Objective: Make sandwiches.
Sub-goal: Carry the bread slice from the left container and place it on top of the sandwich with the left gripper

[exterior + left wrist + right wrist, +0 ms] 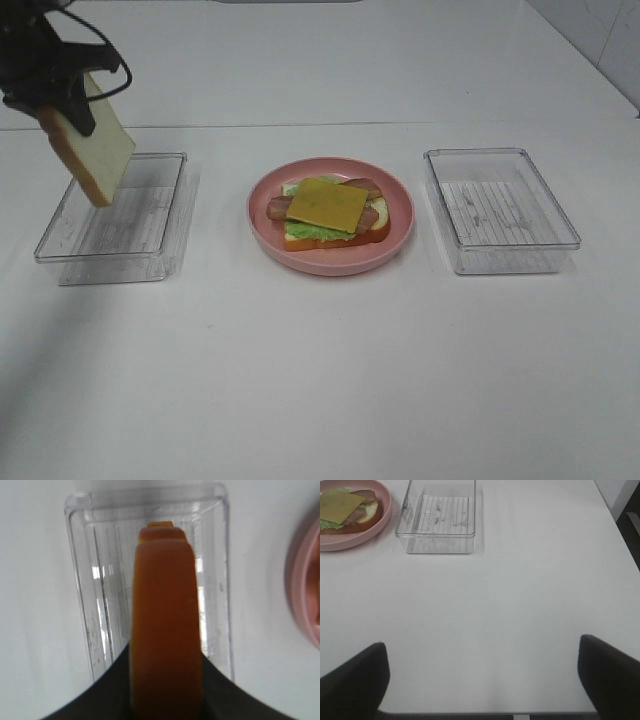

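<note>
My left gripper (68, 100) is shut on a thick white bread slice with orange-brown crust (100, 150) and holds it tilted in the air above the left clear container (130, 225). In the left wrist view the slice's crust edge (165, 630) fills the middle, over that container (110, 595). The open sandwich (333, 212) lies on the round pink plate (330, 265) in the middle: bread, green lettuce, bacon, with yellow cheese (327, 203) on top. My right gripper (482, 680) is open and empty over bare table, away from the sandwich (345, 510).
A second clear container (500, 215) stands empty right of the plate; it also shows in the right wrist view (440, 517), next to the plate (370, 532). The white table (320, 380) runs on toward the front.
</note>
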Controlling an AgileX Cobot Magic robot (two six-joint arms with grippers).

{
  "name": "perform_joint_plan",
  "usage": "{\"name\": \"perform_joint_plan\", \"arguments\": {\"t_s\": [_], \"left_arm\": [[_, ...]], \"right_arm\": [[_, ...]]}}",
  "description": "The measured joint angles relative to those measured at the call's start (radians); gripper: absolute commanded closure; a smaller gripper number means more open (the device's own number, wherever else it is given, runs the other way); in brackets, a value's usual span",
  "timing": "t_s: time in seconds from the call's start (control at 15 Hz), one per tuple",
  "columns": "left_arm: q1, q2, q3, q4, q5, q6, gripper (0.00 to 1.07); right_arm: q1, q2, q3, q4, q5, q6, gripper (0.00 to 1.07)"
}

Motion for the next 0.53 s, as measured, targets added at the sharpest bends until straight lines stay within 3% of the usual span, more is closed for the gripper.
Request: {"name": "perform_joint_plan", "arguments": {"t_s": [0.2,0.53], "left_arm": [[-0.066,-0.035,-0.126,-0.08,0.029,0.0,1.07],[-0.162,-0.023,-0.143,-0.323,-0.041,0.008,1.07]], "right_arm": [[0.0,0.0,0.0,0.0,0.0,0.0,0.08],[0.0,0.0,0.0,0.0,0.0,0.0,0.08]]}}
